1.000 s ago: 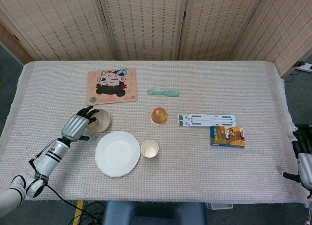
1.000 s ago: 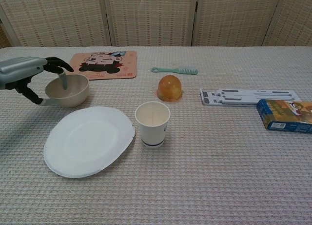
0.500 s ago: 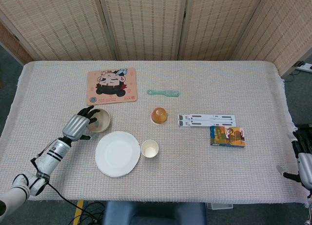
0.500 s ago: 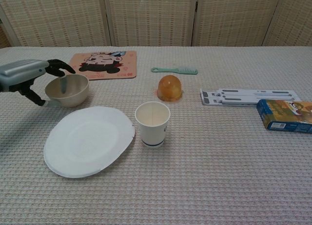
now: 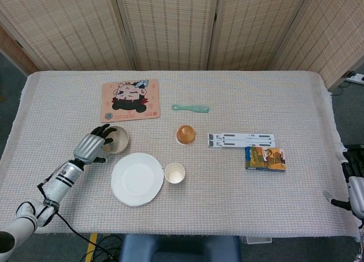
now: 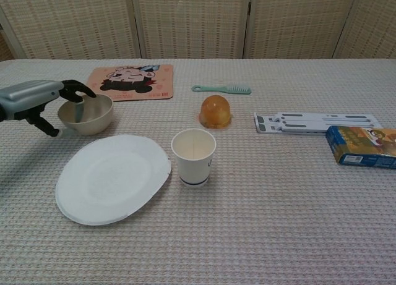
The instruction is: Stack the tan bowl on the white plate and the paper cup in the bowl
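1. A table [image 5: 239, 211] covered by a pale woven cloth, with tan woven screens [image 5: 170, 29] behind it and dark floor at both sides.
2. On the cloth, besides the task's things: a cartoon mat [image 5: 131, 100], a green comb [image 5: 190, 108], an orange dome-shaped thing [image 5: 185, 134], a white flat stand [image 5: 241, 140] and a blue box [image 5: 265, 158].
3. Tan bowl [image 6: 85, 114]: small, round, open side up, sitting on the cloth just behind the white plate [image 6: 112, 177], near its left rim, not on it.
4. White plate: flat and bare, near the front edge of the table.
5. Paper cup [image 6: 193, 156]: upright, white, with nothing seen inside, just right of the plate.
6. Left hand [image 6: 38, 98]: at the bowl's left side, dark fingertips [image 6: 78, 88] curled over the rim, thumb low by the outer wall; a real pinch on the bowl cannot be told.
7. Right hand [image 5: 355, 191]: only partly seen past the table's right edge; spread or pressed together cannot be told.
8. Wide bare cloth along the front and in the right front corner; far strip by the screens also bare.
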Available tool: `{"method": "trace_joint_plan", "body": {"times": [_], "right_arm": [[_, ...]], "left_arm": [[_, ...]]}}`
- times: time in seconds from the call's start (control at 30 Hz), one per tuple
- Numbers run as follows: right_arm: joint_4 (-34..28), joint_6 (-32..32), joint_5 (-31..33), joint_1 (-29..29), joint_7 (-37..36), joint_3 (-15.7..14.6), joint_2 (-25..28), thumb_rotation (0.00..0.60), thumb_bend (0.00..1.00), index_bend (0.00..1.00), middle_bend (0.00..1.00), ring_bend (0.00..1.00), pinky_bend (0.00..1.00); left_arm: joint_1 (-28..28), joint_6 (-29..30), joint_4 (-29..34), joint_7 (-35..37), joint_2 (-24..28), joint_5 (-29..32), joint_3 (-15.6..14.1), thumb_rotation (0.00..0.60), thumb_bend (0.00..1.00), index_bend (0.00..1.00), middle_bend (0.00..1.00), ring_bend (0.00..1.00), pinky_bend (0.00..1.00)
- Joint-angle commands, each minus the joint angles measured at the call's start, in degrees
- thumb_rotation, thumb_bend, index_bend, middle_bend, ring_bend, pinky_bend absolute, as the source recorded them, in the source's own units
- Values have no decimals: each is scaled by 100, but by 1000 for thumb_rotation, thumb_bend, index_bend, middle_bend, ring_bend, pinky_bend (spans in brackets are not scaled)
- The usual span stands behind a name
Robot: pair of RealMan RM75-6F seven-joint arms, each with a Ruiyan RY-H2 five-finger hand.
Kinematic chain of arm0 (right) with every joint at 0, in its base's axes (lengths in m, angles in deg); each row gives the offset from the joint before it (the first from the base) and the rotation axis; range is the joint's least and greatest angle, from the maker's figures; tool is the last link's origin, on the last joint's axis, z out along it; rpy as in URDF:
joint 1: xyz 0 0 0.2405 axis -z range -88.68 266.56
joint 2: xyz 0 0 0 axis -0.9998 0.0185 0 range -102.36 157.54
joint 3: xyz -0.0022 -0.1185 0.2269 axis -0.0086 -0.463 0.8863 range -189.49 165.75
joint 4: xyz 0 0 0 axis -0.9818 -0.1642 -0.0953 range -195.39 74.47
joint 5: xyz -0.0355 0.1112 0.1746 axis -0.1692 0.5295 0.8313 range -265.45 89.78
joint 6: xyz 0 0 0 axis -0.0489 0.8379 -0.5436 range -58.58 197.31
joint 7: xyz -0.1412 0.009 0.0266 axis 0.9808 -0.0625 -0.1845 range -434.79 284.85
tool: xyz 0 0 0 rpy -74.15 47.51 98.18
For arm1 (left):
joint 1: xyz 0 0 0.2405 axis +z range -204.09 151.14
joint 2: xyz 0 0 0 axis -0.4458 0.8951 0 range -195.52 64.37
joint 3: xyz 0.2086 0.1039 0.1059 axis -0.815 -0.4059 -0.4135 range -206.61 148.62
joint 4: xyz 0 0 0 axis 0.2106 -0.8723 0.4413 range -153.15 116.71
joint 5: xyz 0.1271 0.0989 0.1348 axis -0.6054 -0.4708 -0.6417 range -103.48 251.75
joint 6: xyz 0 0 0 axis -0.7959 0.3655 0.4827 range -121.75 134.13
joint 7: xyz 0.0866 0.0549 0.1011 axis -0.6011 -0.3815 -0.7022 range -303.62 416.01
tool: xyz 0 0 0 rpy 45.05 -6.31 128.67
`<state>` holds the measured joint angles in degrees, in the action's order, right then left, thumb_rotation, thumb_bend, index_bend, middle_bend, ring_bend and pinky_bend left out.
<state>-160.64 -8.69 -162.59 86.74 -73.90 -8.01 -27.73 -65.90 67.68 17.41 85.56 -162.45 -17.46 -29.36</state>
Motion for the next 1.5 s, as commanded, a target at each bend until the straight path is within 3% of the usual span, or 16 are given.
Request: {"method": "trace_joint_plan", "body": {"times": [0.03,0.47,0.93,1.13,1.5], "right_arm": [[17,29,10,-23,-3,10,-12,600,214,0,0,0,0],[11,90,20,-72,68,4,-44,600,214,0,0,0,0],[20,95,-45,-80,46,-27,-38,600,214,0,0,0,0],[28,119,-100,-93,1,-47,-28,600,214,0,0,0,0],[97,299,-318,-163,-422,-119,81,600,214,0,0,0,0]], "left_arm": [[8,23,-48,19,-29,2,-15,600,358,575,180,4,163],[122,209,-191,-99,-111,66,-20,600,380,615,194,4,162],[236,557,399,-612,181,132,73,600,384,632,202,4,162],[367,887,1194,-1189,621,152,144,600,384,635,204,4,162],[765,1259,3748,-3151,1585,345,228,600,384,641,214,4,162]]}}
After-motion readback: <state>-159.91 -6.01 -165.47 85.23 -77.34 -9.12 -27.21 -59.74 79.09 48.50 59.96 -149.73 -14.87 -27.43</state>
